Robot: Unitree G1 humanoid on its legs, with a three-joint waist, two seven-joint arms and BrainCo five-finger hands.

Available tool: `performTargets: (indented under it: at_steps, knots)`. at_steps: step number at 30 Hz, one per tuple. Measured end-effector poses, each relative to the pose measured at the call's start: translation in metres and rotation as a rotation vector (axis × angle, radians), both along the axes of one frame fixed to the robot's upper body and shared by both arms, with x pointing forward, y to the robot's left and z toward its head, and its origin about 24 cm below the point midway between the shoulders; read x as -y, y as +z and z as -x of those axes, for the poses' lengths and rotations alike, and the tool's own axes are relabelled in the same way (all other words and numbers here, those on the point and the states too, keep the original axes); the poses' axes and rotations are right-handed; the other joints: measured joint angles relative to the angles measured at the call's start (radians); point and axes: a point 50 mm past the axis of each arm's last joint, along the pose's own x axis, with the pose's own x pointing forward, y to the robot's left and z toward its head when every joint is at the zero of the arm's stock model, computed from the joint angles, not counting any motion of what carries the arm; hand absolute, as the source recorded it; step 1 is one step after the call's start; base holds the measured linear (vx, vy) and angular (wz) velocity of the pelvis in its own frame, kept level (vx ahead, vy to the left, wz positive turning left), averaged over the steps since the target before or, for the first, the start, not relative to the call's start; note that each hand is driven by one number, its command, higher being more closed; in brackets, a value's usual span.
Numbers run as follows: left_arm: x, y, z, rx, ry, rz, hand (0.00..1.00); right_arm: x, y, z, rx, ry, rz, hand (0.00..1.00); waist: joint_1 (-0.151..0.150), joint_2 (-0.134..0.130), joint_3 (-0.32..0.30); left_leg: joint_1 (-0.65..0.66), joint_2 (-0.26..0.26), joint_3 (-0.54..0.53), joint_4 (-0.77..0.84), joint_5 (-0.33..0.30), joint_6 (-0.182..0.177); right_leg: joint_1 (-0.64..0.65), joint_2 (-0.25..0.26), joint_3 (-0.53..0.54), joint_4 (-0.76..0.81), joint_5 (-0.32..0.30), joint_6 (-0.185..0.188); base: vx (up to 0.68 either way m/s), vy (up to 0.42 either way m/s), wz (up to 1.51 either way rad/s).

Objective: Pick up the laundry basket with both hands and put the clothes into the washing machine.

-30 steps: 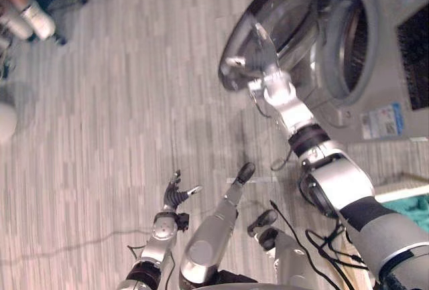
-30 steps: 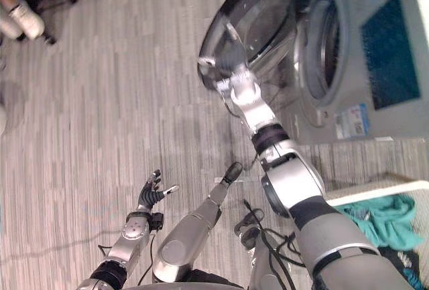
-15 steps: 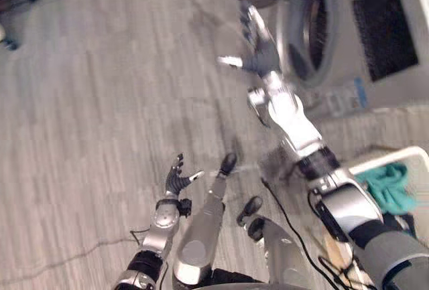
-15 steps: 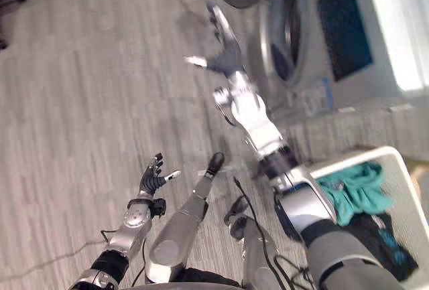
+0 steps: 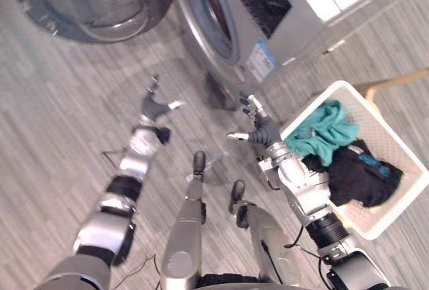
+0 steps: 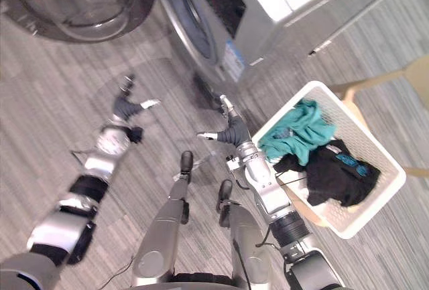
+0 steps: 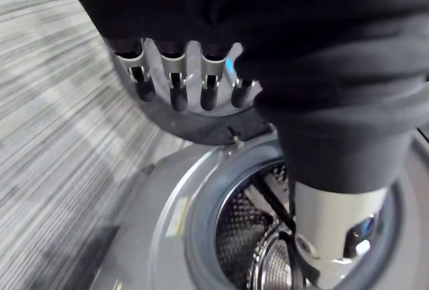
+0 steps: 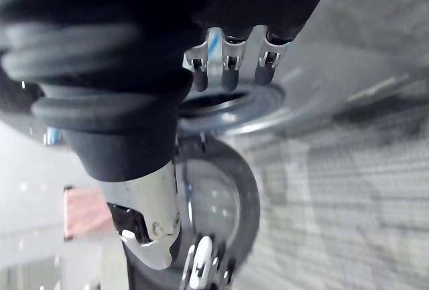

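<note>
The white laundry basket (image 5: 383, 128) sits at the right, holding a teal cloth (image 5: 322, 128) and a black cloth (image 5: 355, 177). My right hand (image 5: 260, 129) hovers open just left of the basket's near corner, touching nothing. The grey washing machine (image 5: 268, 9) stands at the top, its round door (image 5: 94, 2) swung wide to the left. My left hand (image 5: 155, 108) is stretched out open over the floor, below the drum opening (image 5: 211, 2). Past its straight fingers (image 7: 174, 82), the left wrist view shows the steel drum (image 7: 261, 236).
A tan wooden stool (image 6: 415, 76) stands under and behind the basket. Grey plank floor (image 5: 47, 136) spreads to the left of my arms. The open door overhangs the floor at the upper left.
The view has swung right and brought the basket in. My right hand has come off the door's rim and dropped beside the basket. My left arm has stretched forward toward the washer.
</note>
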Motion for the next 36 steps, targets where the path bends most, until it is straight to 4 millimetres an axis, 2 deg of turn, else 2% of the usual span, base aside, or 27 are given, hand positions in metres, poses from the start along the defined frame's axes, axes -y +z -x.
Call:
performTargets:
  at_steps: [3,6,9,12,15,18,23,25,27,28,30,31,32,33,34,36]
  knots:
    - [-0.031,0.032,0.002,0.052,0.106,-0.024,0.00,0.014,0.010,0.002,0.051,-0.056,-0.062,0.00,-0.017,-0.018,0.001,-0.024,0.015,0.025,0.000,0.000,0.000,-0.025,0.018,0.024,-0.020,0.023,-0.002,-0.04,-0.027,-0.33]
    - [-0.057,0.053,0.007,0.082,0.191,0.002,0.00,0.021,0.012,0.005,0.067,-0.094,-0.114,0.00,-0.040,-0.045,0.004,-0.048,0.026,0.035,0.000,0.001,0.000,-0.050,0.030,0.037,-0.029,0.035,-0.005,-0.02,-0.029,-0.21]
    - [-0.066,0.065,0.012,0.122,0.218,0.027,0.00,0.027,0.014,0.018,0.095,-0.131,-0.157,0.00,-0.050,-0.058,0.006,-0.061,0.033,0.039,0.000,0.001,0.000,-0.055,0.038,0.042,-0.051,0.049,-0.007,0.01,-0.030,-0.10]
    - [-0.062,0.081,0.011,0.178,0.204,0.067,0.00,0.034,0.025,0.033,0.171,-0.150,-0.186,0.00,-0.049,-0.059,0.007,-0.084,0.052,0.051,0.000,0.000,0.000,-0.055,0.060,0.050,-0.112,0.093,-0.001,0.00,-0.005,-0.20]
    - [-0.070,0.089,0.016,0.216,0.237,0.115,0.00,0.045,0.034,0.053,0.240,-0.180,-0.217,0.00,-0.048,-0.071,0.010,-0.092,0.062,0.067,0.001,0.000,0.000,-0.054,0.068,0.057,-0.143,0.115,-0.001,-0.02,0.009,-0.20]
    - [-0.080,0.089,0.020,0.242,0.271,0.202,0.00,0.061,0.033,0.073,0.260,-0.238,-0.229,0.00,-0.037,-0.072,0.010,-0.092,0.064,0.076,0.001,-0.004,0.004,-0.054,0.068,0.060,-0.144,0.117,0.001,-0.02,0.015,-0.03]
    - [-0.092,0.085,0.028,0.262,0.317,0.267,0.00,0.069,0.035,0.084,0.289,-0.261,-0.231,0.00,-0.016,-0.073,0.010,-0.090,0.065,0.090,0.028,-0.025,0.016,-0.039,0.063,0.061,-0.144,0.118,0.002,-0.01,0.009,0.00]
    - [-0.088,0.068,0.028,0.234,0.307,0.257,0.00,0.068,0.035,0.084,0.289,-0.260,-0.245,0.00,-0.006,-0.073,0.011,-0.069,0.063,0.097,0.048,-0.030,0.010,-0.007,0.059,0.059,-0.145,0.117,0.003,-0.01,0.016,0.09]
    - [-0.079,0.042,0.030,0.195,0.283,0.244,0.00,0.067,0.034,0.084,0.289,-0.263,-0.257,0.00,-0.002,-0.073,0.011,-0.029,0.062,0.097,0.045,-0.039,0.003,0.030,0.056,0.047,-0.145,0.115,0.005,-0.01,0.004,0.09]
    - [-0.070,0.018,0.033,0.159,0.258,0.235,0.00,0.067,0.034,0.084,0.291,-0.272,-0.244,0.00,0.001,-0.072,0.012,-0.001,0.057,0.100,0.037,-0.056,-0.008,0.054,0.051,0.045,-0.141,0.101,0.008,-0.01,0.007,0.11]
    - [-0.048,-0.035,0.044,0.052,0.203,0.235,0.00,0.067,0.032,0.084,0.284,-0.295,-0.213,0.00,0.001,-0.067,0.013,0.043,0.041,0.108,0.025,-0.061,-0.006,0.073,0.033,0.050,-0.107,0.067,0.002,0.00,0.016,0.08]
    - [-0.031,-0.072,0.054,-0.034,0.167,0.254,0.00,0.067,0.028,0.083,0.270,-0.312,-0.182,0.00,0.000,-0.061,0.013,0.069,0.031,0.115,0.021,-0.066,-0.006,0.085,0.023,0.055,-0.083,0.050,0.003,0.00,0.000,0.00]
    - [-0.023,-0.092,0.062,-0.086,0.152,0.270,0.00,0.067,0.024,0.082,0.254,-0.319,-0.167,0.00,0.001,-0.059,0.012,0.085,0.027,0.124,0.021,-0.068,-0.003,0.093,0.019,0.062,-0.076,0.043,0.006,0.04,0.022,-0.18]
    - [-0.006,-0.132,0.079,-0.199,0.133,0.310,0.00,0.068,0.016,0.081,0.219,-0.333,-0.130,0.00,0.006,-0.054,0.008,0.120,0.019,0.147,0.021,-0.080,-0.001,0.112,0.011,0.083,-0.063,0.032,0.009,0.03,0.014,-0.28]
    - [0.002,-0.151,0.088,-0.259,0.120,0.334,0.00,0.068,0.012,0.080,0.199,-0.341,-0.107,0.00,0.006,-0.047,0.004,0.136,0.016,0.158,0.022,-0.087,0.003,0.123,0.008,0.095,-0.062,0.028,0.011,0.07,0.028,-0.48]
    - [0.031,-0.213,0.130,-0.477,0.096,0.407,0.00,0.070,-0.015,0.074,0.077,-0.371,-0.017,0.00,0.001,-0.013,-0.047,0.177,0.010,0.216,0.032,-0.114,0.020,0.149,0.000,0.133,-0.069,0.026,0.016,0.09,0.032,-0.59]
